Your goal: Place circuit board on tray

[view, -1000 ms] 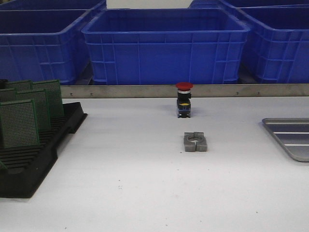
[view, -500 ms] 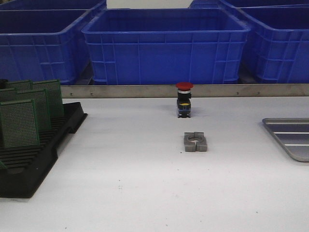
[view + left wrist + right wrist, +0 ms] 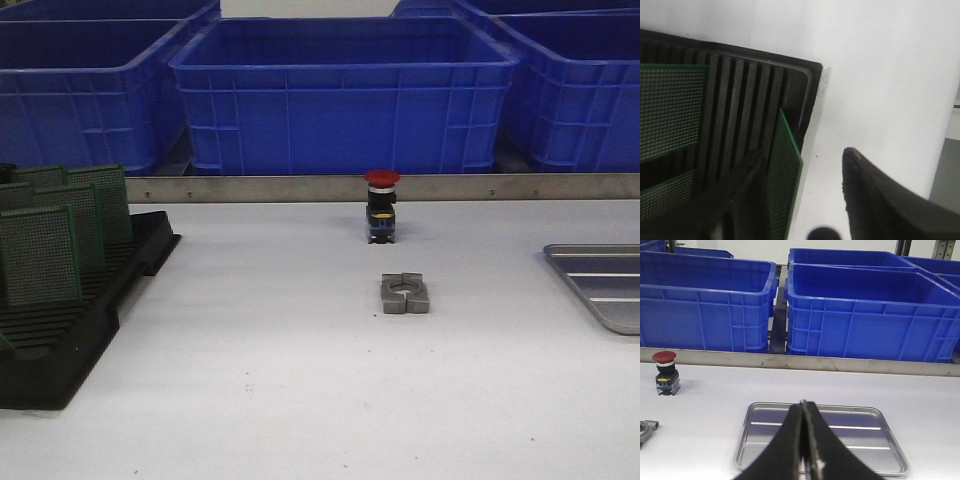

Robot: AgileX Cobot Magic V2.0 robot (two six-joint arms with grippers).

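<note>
Nothing on the table has moved; left gripper wide astride circuit board, right gripper closed.

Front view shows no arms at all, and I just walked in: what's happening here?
The left pincer is open over the black rack, one finger on each side of a green circuit board standing at the rack's edge, not yet gripped. The right pincer waits shut in front of the empty tray.
</note>
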